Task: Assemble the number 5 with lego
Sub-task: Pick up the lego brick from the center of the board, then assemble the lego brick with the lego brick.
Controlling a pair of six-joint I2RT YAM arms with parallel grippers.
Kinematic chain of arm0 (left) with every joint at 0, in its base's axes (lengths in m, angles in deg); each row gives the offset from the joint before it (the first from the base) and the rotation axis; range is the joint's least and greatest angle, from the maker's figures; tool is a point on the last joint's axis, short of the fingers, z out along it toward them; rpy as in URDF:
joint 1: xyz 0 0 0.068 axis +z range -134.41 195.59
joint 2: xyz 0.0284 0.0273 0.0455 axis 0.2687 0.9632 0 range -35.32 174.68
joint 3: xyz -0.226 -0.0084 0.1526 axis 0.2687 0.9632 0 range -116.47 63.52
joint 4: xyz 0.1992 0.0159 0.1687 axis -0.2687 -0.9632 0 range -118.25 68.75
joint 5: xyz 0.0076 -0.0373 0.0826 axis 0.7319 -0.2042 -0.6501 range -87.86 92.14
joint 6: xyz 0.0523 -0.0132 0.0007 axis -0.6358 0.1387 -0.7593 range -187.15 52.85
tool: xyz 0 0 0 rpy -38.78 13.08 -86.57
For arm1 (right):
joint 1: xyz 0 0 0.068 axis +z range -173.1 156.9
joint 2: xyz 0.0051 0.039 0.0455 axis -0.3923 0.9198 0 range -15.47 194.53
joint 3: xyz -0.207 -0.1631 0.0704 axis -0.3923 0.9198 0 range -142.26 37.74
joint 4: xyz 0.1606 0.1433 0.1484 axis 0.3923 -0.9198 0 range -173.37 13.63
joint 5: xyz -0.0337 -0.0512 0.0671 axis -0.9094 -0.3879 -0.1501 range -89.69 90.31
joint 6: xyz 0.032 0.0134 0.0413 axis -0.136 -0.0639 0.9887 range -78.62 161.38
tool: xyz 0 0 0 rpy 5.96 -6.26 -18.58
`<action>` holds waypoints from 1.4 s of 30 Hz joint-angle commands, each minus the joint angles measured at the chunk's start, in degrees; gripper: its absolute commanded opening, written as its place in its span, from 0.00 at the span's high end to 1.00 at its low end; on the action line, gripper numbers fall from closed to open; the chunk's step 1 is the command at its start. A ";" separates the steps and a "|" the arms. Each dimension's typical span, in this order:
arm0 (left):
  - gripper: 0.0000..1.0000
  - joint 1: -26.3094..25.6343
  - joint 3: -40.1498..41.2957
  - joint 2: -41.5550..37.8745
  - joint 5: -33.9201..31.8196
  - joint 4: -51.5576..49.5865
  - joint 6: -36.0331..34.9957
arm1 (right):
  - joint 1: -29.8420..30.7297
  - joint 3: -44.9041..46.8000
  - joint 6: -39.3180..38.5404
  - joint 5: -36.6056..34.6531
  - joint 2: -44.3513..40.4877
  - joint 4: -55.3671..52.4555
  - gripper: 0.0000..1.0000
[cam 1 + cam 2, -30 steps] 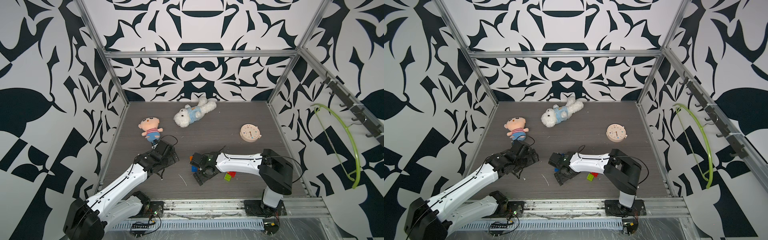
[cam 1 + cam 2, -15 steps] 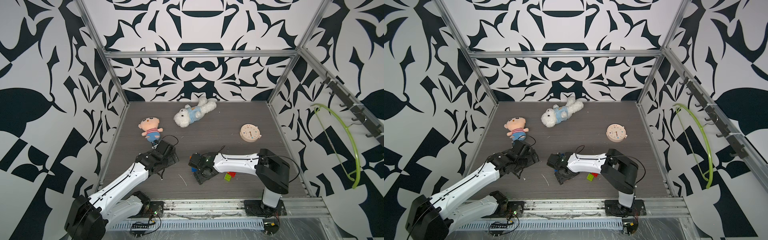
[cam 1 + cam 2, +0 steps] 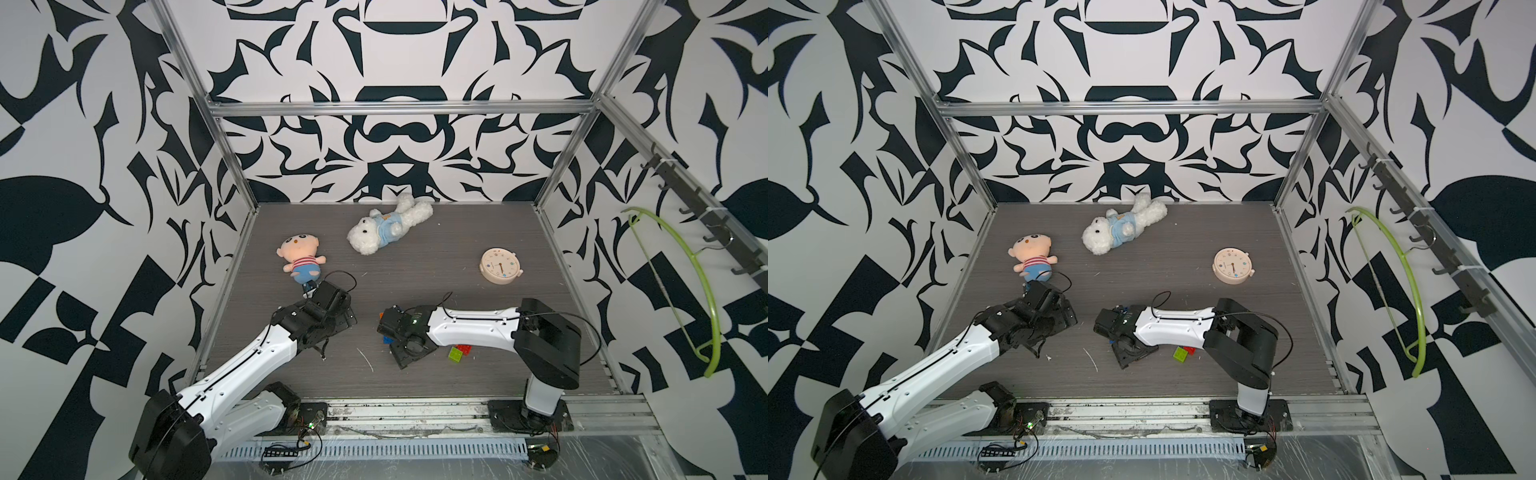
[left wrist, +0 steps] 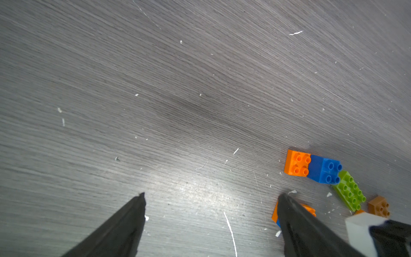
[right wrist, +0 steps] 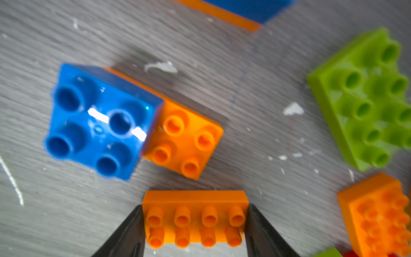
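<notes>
right gripper (image 5: 195, 207) clamps orange brick (image 5: 194, 197) endwise; left gripper (image 4: 211, 196) gapes above open table (image 4: 178, 89).

No text is legible, not even on the clock (image 3: 500, 266).

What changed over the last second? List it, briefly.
The right pincer closed onto the orange brick, fingers at both its ends; that arm's elbow edged slightly toward the left arm. The left pincer, open, and the doll, bear, clock and green brick stayed put.
</notes>
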 commanded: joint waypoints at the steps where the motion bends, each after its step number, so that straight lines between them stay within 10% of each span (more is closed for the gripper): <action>1: 0.01 -0.09 -0.64 0.08 -0.01 0.35 0.08 | 0.14 -2.34 3.69 -2.74 -5.97 -4.28 0.34; 14: 0.01 -0.08 1.82 -1.96 -3.98 2.74 0.04 | -0.50 -10.13 20.90 -6.38 -3.26 -5.92 0.34; 42: 0.01 0.09 6.28 -9.91 -8.09 2.84 -0.27 | 0.76 -19.63 23.93 -8.57 8.75 -9.17 0.34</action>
